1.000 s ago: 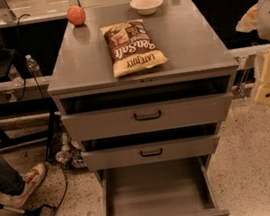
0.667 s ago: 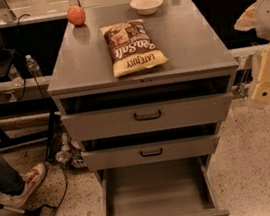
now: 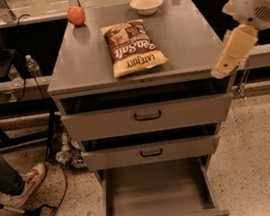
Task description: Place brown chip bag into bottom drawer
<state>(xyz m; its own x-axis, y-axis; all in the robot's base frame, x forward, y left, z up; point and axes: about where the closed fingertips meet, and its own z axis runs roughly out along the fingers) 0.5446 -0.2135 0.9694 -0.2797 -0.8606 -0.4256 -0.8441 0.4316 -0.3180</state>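
Note:
The brown chip bag [image 3: 131,47] lies flat on the grey cabinet top [image 3: 190,36], near the middle front, with its "Sea Salt" lettering facing up. The bottom drawer [image 3: 158,195] is pulled far out and its inside is bare. The two shallower drawers above it are slightly ajar. My gripper [image 3: 230,53] hangs from the white arm at the right, over the cabinet's front right corner, well to the right of the bag and not touching it. It holds nothing that I can see.
An orange-red round fruit [image 3: 76,15] and a white bowl [image 3: 146,4] sit at the back of the cabinet top. A seated person's leg and shoe [image 3: 25,184] and cables are on the floor at left. A water bottle [image 3: 33,67] stands on the shelf at left.
My gripper has moved left, from beside the cabinet to over its front right corner. The bag and drawers have not moved.

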